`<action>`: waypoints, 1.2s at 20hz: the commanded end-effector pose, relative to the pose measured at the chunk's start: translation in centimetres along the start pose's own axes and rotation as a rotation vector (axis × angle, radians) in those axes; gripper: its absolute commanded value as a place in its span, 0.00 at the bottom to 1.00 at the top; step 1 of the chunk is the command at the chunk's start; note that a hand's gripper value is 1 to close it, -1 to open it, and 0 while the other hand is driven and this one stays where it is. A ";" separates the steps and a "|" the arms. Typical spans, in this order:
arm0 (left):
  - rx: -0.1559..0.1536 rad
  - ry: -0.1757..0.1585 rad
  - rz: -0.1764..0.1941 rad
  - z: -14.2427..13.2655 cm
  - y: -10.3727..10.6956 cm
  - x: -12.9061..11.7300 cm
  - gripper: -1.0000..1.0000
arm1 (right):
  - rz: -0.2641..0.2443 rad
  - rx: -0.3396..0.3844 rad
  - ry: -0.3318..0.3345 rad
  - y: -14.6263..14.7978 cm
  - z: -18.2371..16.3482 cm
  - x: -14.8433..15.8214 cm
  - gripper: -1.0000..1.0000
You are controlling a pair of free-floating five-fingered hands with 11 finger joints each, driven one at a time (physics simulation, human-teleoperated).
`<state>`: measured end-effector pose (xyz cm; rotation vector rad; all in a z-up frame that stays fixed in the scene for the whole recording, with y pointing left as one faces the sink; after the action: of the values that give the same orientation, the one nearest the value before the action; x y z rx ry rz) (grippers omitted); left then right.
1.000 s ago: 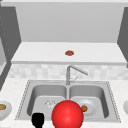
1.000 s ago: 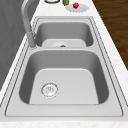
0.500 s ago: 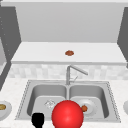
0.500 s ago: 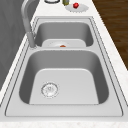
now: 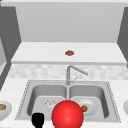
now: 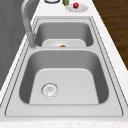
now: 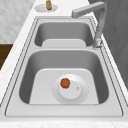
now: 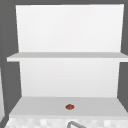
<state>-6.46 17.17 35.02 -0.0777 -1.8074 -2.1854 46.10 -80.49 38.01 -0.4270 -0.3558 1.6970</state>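
1 black hand [image 5: 38, 119] at the lower left of the front view, finger state cannot be told, just left of a big red ball [image 5: 67, 115] at the sink's [image 5: 110, 100] front edge, small orange thing [image 5: 84, 108] on a plate [image 5: 91, 110] in the right basin

The double-basin steel sink [image 5: 110, 100] sits in the speckled white countertop [image 5: 12, 87]; the bent steel faucet [image 5: 68, 75] stands behind the divider; a round white plate [image 7: 81, 96] lies in the right basin, carrying a small orange-red fruit [image 7: 65, 83]; a small brown round item [image 5: 69, 53] rests on the white shelf [image 5: 37, 52] behind; a large red ball [image 5: 67, 114] sits before the sink, the black left hand [image 5: 38, 119] just left of it.
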 end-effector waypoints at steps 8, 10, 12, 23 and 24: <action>0.000 0.000 0.000 0.0 0.0 0.0 0.50 | -0.035 -0.056 -0.040 4.1 3.1 -3.6 0.00; 0.000 0.000 0.000 0.0 0.0 0.0 0.50 | -0.026 -0.085 -0.036 5.5 3.7 -3.6 0.00; 0.000 0.000 0.000 0.0 0.0 0.0 0.50 | -0.019 -0.113 -0.042 6.6 4.4 -3.8 0.00; 0.000 0.000 0.000 0.0 0.0 0.0 0.50 | -0.051 -0.134 -0.105 13.3 9.1 -3.1 0.00; 0.000 0.000 0.000 0.0 0.0 0.0 0.50 | -0.056 -0.138 -0.107 14.0 9.4 -3.0 0.00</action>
<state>-6.46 17.17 35.02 -0.0777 -1.8074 -2.1854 32.18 -85.70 40.10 -0.4643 -0.5074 1.6944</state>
